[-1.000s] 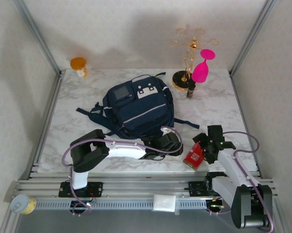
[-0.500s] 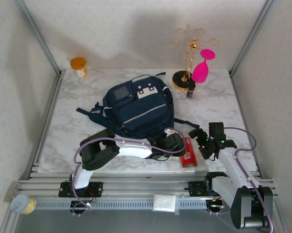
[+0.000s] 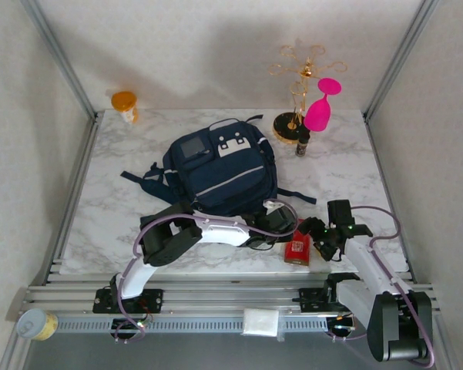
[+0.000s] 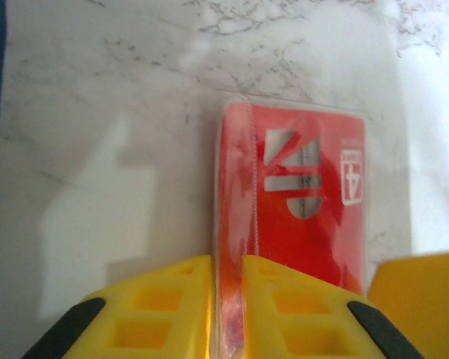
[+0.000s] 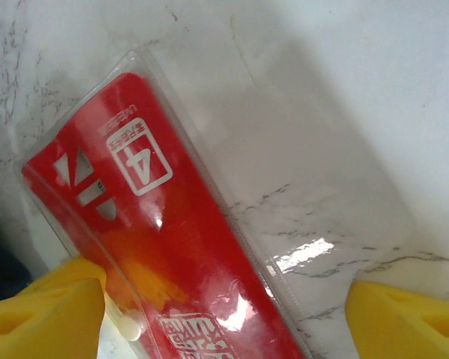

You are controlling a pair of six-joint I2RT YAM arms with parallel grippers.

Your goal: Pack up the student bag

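Top external, marble table (image 3: 115, 196), white walls (image 3: 200, 54), left fingers (image 4: 168, 299) pinching red packet (image 4: 299, 202), right fingers (image 5: 45, 303) spread wide.

A white marble table (image 3: 100, 204) carries the student bag (image 3: 219, 169), a red packet (image 3: 296, 248) and a gold stand (image 3: 284, 124).

Red packet (image 5: 172, 254) in clear sleeve: white boxed numeral "4" near one end; the smaller print is too blurred to read.

arms (image 3: 216, 230): white links, black joints | cables (image 3: 149, 228): lilac loops | claw fingers (image 4: 164, 299): yellow, black trim
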